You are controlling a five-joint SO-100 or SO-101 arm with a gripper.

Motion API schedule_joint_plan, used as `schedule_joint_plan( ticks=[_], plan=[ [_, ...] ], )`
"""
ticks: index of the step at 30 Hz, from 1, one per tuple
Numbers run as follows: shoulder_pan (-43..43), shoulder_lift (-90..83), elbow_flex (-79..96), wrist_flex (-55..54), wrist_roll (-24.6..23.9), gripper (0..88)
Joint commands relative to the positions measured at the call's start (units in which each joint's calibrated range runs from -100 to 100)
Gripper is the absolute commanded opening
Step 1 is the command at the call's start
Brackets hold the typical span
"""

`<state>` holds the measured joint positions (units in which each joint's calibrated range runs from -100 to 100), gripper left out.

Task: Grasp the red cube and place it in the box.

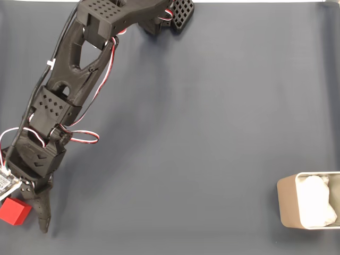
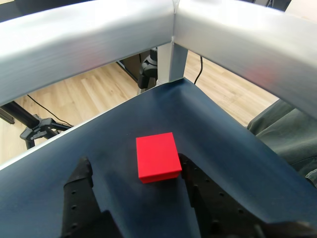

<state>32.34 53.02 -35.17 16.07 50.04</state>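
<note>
**Operator:** The red cube [image 1: 14, 211] sits at the far lower left of the bench [image 1: 202, 133] in the fixed view, close to the edge. My end effector [image 2: 136, 181] is open wide and the cube lies between the two fingers. In the wrist view it is just beside the right finger [image 2: 198, 191], maybe touching it, and well apart from the left finger [image 2: 79, 196].

**Colleague:** And the box [image 1: 289, 207]?

**Operator:** It is at the lower right in the fixed view, well apart from the cube, with white wadding [image 1: 317, 199] inside.

**Colleague:** So how do you close well?

**Operator:** I think the cube is turned a little against the fingers, so I would close slowly and let the left finger push it flat against the right one. I would also go a bit more forward first, because the cube is near the fingertips. The edge of the bench is close, so a hard push could make the cube slide off.
</note>
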Motion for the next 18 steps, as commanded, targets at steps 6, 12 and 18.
schedule_joint_plan(
  ticks=[6, 12, 18],
  plan=[
    [-0.95, -1.54, -3.97, -0.66, -0.39, 36.5],
    [-0.95, -1.89, -4.06, -0.50, -0.10, 24.6],
    [-1.17, -3.19, -3.06, 0.57, 0.20, 15.7]
  ],
)
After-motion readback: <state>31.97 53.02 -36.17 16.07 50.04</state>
